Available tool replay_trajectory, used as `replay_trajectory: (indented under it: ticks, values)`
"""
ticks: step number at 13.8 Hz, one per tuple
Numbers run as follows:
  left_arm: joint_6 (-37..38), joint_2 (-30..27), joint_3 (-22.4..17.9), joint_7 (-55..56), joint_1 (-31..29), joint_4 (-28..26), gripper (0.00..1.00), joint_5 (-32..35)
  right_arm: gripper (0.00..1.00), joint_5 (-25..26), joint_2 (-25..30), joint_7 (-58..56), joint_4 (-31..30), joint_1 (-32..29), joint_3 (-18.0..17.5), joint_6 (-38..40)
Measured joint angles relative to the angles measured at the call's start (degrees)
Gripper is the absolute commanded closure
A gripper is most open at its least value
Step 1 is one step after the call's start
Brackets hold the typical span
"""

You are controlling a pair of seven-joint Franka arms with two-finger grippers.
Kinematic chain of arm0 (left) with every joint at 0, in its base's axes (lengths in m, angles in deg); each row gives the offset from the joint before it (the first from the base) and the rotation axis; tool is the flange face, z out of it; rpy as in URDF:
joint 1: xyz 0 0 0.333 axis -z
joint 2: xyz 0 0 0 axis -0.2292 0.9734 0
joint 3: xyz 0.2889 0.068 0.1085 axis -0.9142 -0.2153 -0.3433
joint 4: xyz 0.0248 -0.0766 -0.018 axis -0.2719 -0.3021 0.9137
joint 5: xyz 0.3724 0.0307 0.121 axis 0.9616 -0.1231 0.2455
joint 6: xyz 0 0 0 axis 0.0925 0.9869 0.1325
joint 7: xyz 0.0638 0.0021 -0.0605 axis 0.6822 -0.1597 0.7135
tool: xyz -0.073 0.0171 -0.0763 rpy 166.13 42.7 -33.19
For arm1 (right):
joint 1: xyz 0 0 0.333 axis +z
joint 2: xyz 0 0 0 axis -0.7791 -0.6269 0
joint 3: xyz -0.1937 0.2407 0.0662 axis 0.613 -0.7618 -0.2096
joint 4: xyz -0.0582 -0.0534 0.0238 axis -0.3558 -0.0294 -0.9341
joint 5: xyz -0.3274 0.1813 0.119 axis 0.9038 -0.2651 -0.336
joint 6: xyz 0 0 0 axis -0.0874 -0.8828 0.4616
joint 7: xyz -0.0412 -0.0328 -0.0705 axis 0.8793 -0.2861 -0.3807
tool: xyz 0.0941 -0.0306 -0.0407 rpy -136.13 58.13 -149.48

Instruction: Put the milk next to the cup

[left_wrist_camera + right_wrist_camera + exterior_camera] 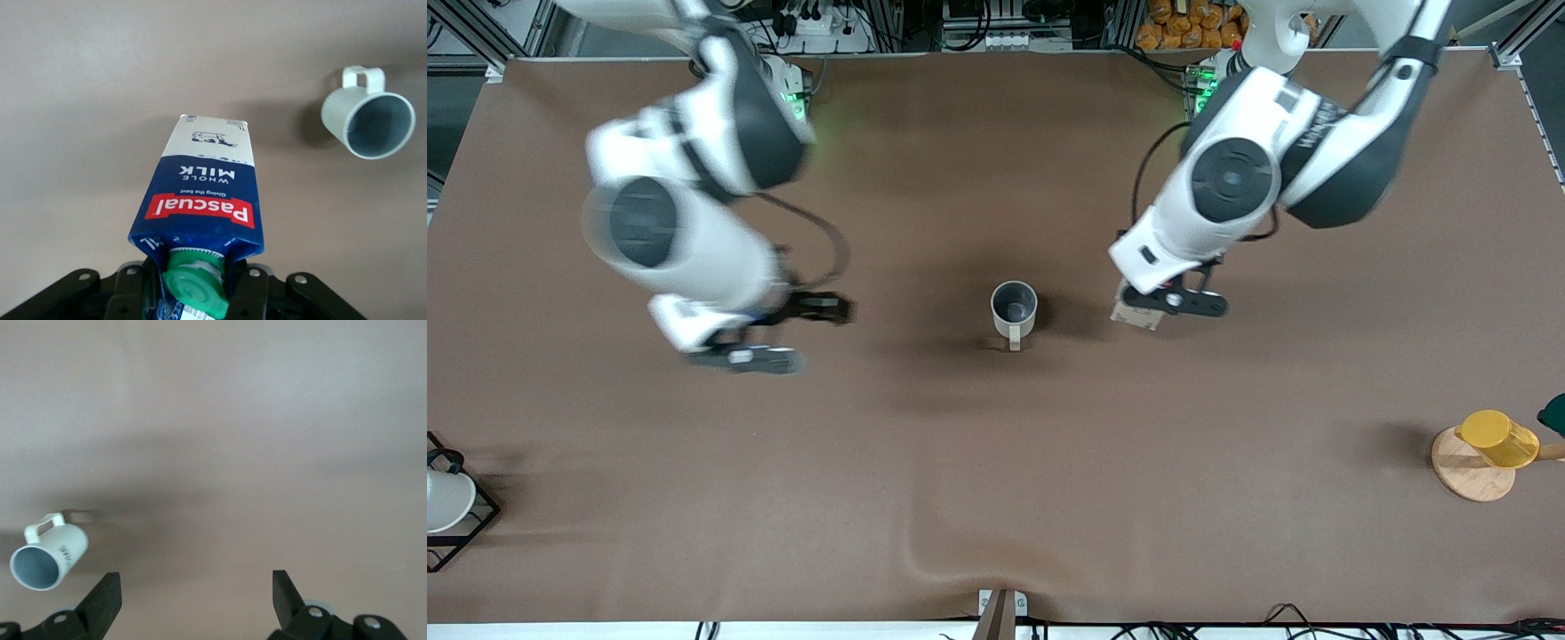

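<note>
The milk (203,193) is a blue and white carton with a red label and a green cap (197,287). My left gripper (193,280) is shut on its top, just beside the cup toward the left arm's end of the table. In the front view only the carton's pale base (1138,311) shows under the left gripper (1172,302), and I cannot tell whether it touches the table. The cup (1014,308), off-white with a grey inside, stands upright mid-table, also visible from both wrists (370,120) (50,553). My right gripper (783,333) (193,593) hangs open and empty over bare table toward the right arm's end.
A yellow cup (1498,437) sits on a wooden disc (1467,484) at the left arm's end, near the front camera. A white cup in a black wire rack (449,507) stands at the right arm's end. The brown table cover has a wrinkle (934,556) by the near edge.
</note>
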Motion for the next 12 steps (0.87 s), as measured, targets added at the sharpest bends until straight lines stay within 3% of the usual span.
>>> replay_trajectory:
  ticks: [4,7,12]
  values:
    - [-0.33,3.05,0.07,7.18,7.56,-0.01,0.79,-3.43,0.0,0.01,2.64,-8.69,-0.06,-9.23,0.09,1.39]
    - [-1.0,6.22,0.01,8.31,8.69,1.13,0.79,-6.95,0.0,-0.12,3.2,-16.38,-0.05,-14.8,0.1,1.2]
    - [-4.4,10.32,0.02,17.12,12.91,2.51,0.79,-7.26,0.0,-0.14,5.16,-19.78,-0.04,-16.46,-0.23,1.06]
